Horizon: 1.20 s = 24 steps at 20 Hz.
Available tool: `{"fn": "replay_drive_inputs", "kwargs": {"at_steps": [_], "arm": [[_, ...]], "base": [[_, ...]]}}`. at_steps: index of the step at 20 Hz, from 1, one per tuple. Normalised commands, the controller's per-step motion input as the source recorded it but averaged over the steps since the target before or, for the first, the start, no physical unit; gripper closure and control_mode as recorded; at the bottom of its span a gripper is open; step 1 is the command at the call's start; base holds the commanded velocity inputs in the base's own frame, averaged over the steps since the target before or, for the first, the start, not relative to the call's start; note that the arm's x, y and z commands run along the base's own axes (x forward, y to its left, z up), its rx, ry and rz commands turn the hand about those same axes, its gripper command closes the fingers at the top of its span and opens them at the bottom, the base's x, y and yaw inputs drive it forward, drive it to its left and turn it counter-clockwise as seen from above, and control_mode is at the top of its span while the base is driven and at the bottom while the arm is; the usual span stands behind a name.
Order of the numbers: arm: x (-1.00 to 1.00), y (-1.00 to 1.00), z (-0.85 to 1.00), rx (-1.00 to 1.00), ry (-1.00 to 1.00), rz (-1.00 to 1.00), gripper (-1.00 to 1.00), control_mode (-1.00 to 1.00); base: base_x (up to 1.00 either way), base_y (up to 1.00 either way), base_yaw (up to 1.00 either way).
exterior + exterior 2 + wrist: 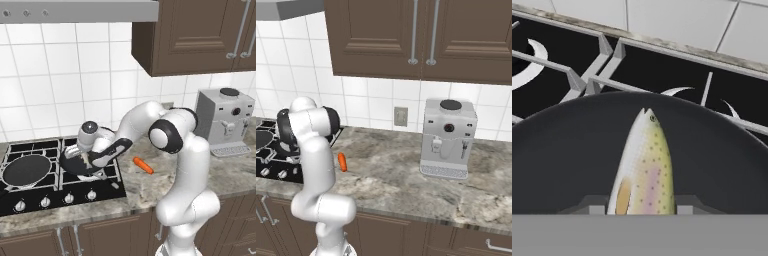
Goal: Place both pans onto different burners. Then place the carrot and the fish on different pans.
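Two black pans sit on the cooktop's front burners: one pan on the left, the other pan on the right, under my hand. In the hand view the speckled pale fish lies just over the right pan's floor, head pointing to the back wall. My gripper is shut on the fish's middle, a finger tip against each side. The gripper reaches low over that pan. The orange carrot lies on the counter right of the stove.
Black grates and silvery burner rings of the rear burners lie behind the pan, by the tiled wall. A grey coffee machine stands on the stone counter to the right. Wooden cabinets hang above.
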Motion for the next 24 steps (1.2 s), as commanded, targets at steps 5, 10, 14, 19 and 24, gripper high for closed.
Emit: {"fn": "replay_drive_inputs", "kwargs": {"at_steps": [5,10,14,19,24], "arm": [[0.24,0.1,-0.29,0.0,0.0,0.0,1.0,-1.0],[0.18,0.03,-0.2,0.0,0.0,0.0,-1.0,-1.0],[0.1,0.0,0.02,0.0,0.0,0.0,-1.0,-1.0],[0.03,-0.04,0.35,0.04,0.0,0.0,-1.0,-1.0],[-0.04,-0.19,0.57,0.06,-0.01,0.0,-1.0,-1.0]], "base": [[0.0,0.0,0.0],[0.0,0.0,0.0],[0.0,0.0,0.0],[0.0,0.0,0.0],[0.0,0.0,0.0]]}}
